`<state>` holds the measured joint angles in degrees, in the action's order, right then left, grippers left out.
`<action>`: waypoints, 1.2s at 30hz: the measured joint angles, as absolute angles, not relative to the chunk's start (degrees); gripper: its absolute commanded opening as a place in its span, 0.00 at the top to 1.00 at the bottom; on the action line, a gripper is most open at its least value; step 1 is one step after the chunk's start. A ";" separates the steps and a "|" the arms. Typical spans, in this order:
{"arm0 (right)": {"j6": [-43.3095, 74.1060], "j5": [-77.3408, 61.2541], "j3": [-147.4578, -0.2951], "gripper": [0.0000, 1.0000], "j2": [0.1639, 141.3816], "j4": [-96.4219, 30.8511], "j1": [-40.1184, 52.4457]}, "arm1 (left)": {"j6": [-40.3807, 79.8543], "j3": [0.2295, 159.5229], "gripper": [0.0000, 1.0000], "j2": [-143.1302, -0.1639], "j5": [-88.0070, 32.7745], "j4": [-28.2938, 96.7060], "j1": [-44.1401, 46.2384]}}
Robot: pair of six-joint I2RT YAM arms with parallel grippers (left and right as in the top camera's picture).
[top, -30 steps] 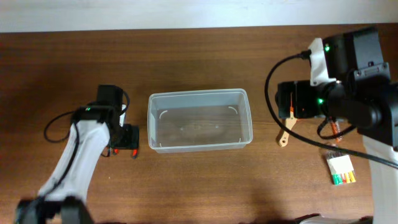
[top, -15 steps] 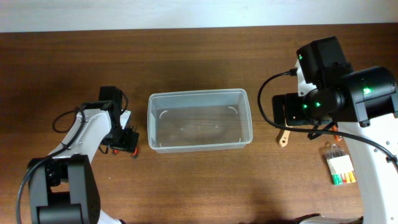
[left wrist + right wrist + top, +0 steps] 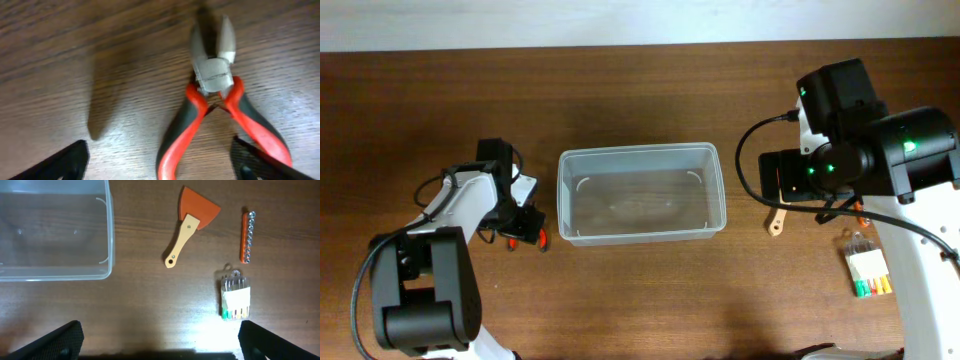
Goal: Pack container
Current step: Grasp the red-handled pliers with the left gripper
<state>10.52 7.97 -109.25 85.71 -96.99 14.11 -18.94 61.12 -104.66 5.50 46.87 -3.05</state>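
The clear plastic container point(image 3: 638, 150) stands empty at the table's middle; its right end shows in the right wrist view point(image 3: 109, 230). Pliers with red and black handles point(image 3: 215, 75) lie on the wood left of it, and their red handle tips show in the overhead view point(image 3: 542, 238). My left gripper point(image 3: 160, 162) is open low over the pliers, one finger left of them and the other between the handles; it also shows in the overhead view point(image 3: 520, 222). My right gripper point(image 3: 160, 340) is open and empty, high above the table to the right of the container.
A scraper with an orange blade and wooden handle point(image 3: 192, 222) lies right of the container, also seen from overhead point(image 3: 776, 220). An orange strip of bits point(image 3: 247, 236) and a clear packet of coloured bits point(image 3: 235, 297) lie further right.
The right arm came down and then stayed still. The left gripper shifted slightly over the pliers, and their red handle tips now show beside it.
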 measured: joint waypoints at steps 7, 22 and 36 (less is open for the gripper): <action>10.52 8.19 -109.23 0.01 85.71 -96.99 14.11 | -20.18 61.39 0.67 -105.25 3.99 47.07 -2.98; 10.50 8.47 -109.21 0.01 85.71 -96.99 14.11 | -19.99 61.63 0.98 -105.45 4.03 47.22 -2.96; 10.28 9.61 -109.21 0.01 85.71 -96.97 14.11 | -17.02 79.05 0.98 -104.25 7.75 60.36 -2.98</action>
